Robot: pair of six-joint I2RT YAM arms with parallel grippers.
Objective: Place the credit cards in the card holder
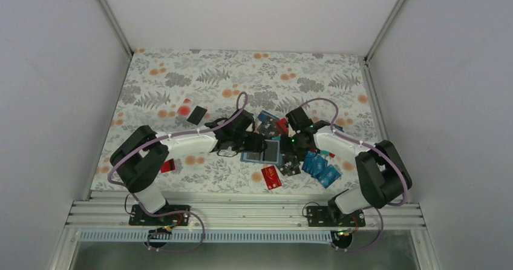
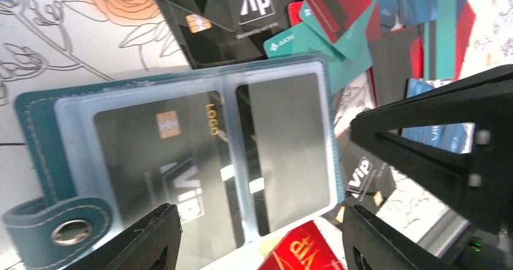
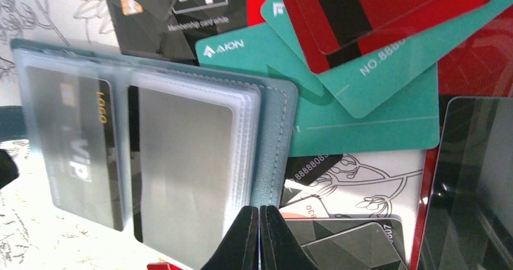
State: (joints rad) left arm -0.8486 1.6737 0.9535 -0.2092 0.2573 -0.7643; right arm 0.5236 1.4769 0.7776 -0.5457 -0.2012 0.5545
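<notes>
The teal card holder (image 2: 36, 137) lies open on the table, its clear sleeves facing up. A black VIP credit card (image 2: 163, 161) sits inside the left sleeve. My left gripper (image 2: 260, 246) hangs open over the holder's near edge, with nothing between its fingers (image 2: 145, 240). Shut, my right gripper (image 3: 260, 240) has its tips at the holder's (image 3: 275, 143) stitched right edge. Loose credit cards fan out beyond it: teal cards (image 3: 363, 100), a red card (image 3: 387, 9) and a black card (image 3: 175, 9). From above, the holder (image 1: 272, 152) lies between both grippers (image 1: 257, 143) (image 1: 294, 140).
More cards lie around: blue ones (image 1: 320, 167) and a red one (image 1: 271, 177) at the front right, a black one (image 1: 196, 114) at the back left, a red one (image 1: 168, 166) by the left arm. The right arm's black frame (image 2: 447, 143) looms close to the holder.
</notes>
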